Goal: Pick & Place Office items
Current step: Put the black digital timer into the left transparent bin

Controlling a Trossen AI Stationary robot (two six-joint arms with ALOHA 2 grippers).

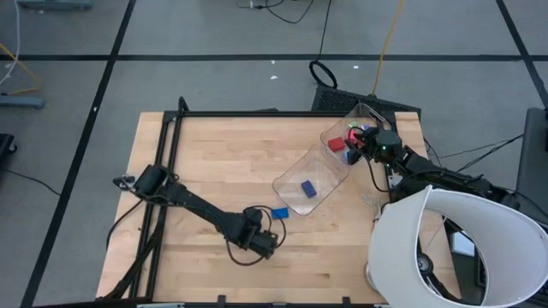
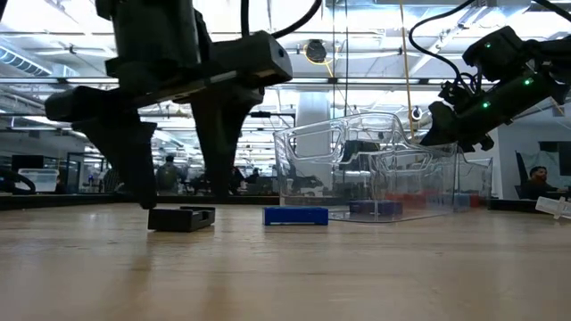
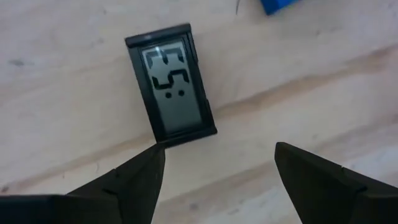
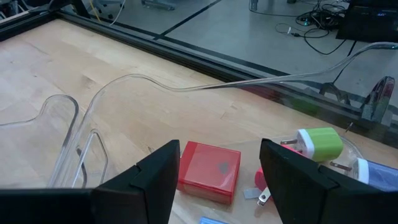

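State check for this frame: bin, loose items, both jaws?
bin: tipped on its side, mouth toward the left arm
black display: flat on table, loose
blue block: on table, outside bin
red block: inside bin
green plug: inside bin
left gripper: jaws open over display
right gripper: jaws open, at the bin's raised end

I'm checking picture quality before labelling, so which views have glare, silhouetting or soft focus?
Low view: bright ceiling lights behind turn the left gripper into a dark silhouette, and the clear bin shows mostly as glinting edges. Left wrist view: even light, the flat display piece readable, the gripper fingers slightly soft. Right wrist view: the red block sharp, the bin's rim catching reflections.
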